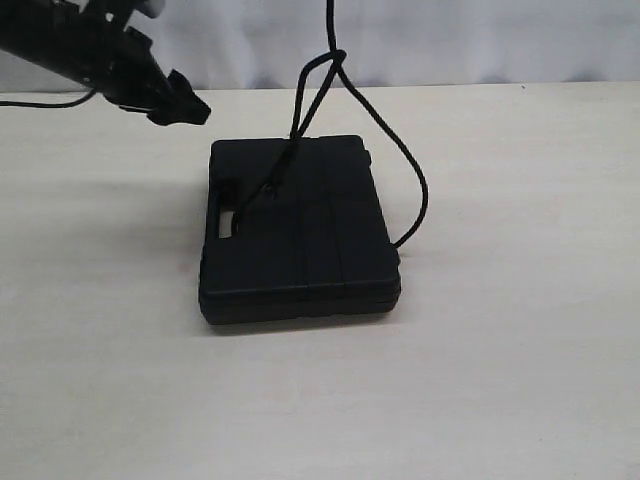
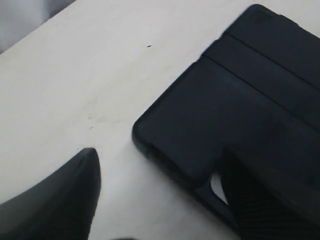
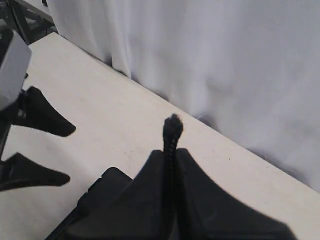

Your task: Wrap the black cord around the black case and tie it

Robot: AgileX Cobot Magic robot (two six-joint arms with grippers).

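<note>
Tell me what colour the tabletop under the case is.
The tabletop is plain pale cream; the exterior view shows it best, around the black case.

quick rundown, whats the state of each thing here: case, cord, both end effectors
black case: closed, lying flat on the table.
black cord: one end held up, a strand across the case top, a slack loop beside it; no knot round the case shows.
left end effector: open, empty, off the case.
right end effector: shut on the black cord, its tip poking out.

Pale table [image 1: 520,380]; black case [image 1: 300,230] flat at centre; black cord [image 1: 424,190] looping down beside case.
</note>
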